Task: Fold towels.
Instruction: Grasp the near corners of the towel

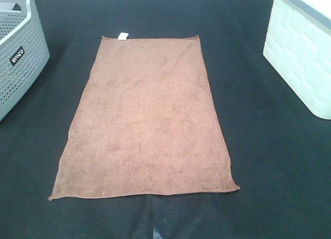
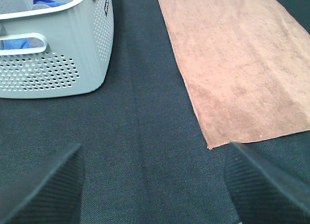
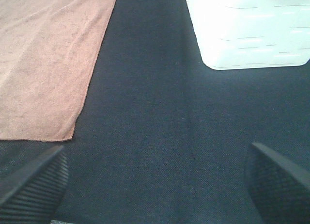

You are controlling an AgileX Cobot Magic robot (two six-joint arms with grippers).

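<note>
Rust-brown towel (image 1: 145, 120) spread flat, unfolded, centre frame on black cloth (image 1: 258, 146); white tag (image 1: 122, 36) at top edge. Grey basket (image 1: 20, 58) upper left, white bin (image 1: 302, 58) upper right. Left gripper (image 2: 154, 161) and right gripper (image 3: 157, 158) released, jaws wide, grasping nothing.

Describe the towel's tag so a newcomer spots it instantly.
On the dark table, a rust-brown towel lies flat between a grey basket and a white bin. Its tag is the only white spot on the far short edge, nearer the basket.
</note>
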